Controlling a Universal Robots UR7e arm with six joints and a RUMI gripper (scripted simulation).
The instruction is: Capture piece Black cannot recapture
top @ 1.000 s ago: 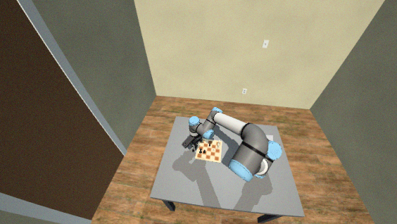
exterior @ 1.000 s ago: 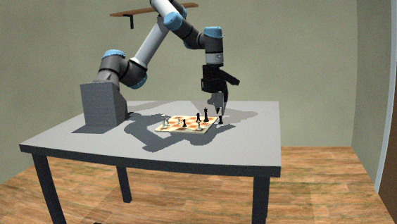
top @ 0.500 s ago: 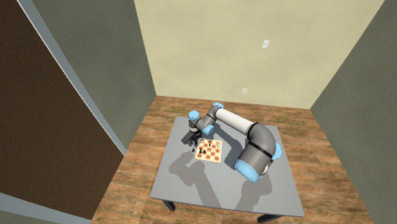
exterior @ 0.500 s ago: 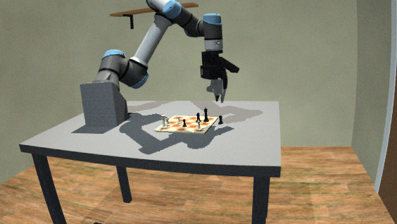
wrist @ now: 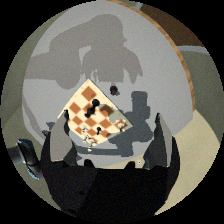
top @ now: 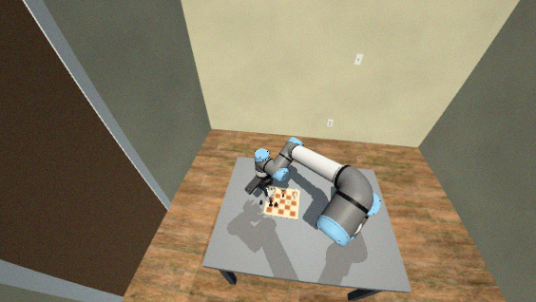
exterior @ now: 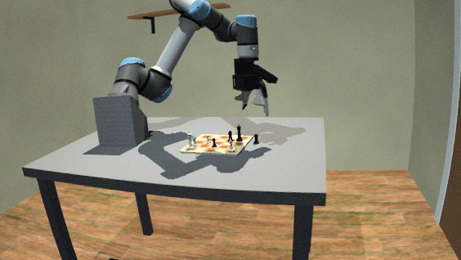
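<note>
A small chessboard (exterior: 217, 145) lies on the grey table, also seen in the top view (top: 282, 203) and the wrist view (wrist: 95, 114). Black and white pieces stand on it, among them a tall black piece (exterior: 239, 133) near the right edge. A black pawn (exterior: 256, 139) stands upright on the table just off the board's right side; it shows in the wrist view (wrist: 114, 90) and in the top view (top: 260, 202). My gripper (exterior: 255, 99) is open and empty, well above the table, over the pawn and the board's right end. Its fingers frame the wrist view (wrist: 111, 137).
The arm's grey base block (exterior: 118, 123) stands on the table's left rear. The arm reaches over the board from the left. A wooden shelf (exterior: 163, 14) hangs on the back wall. The table edge (exterior: 323, 163) is to the right of the pawn.
</note>
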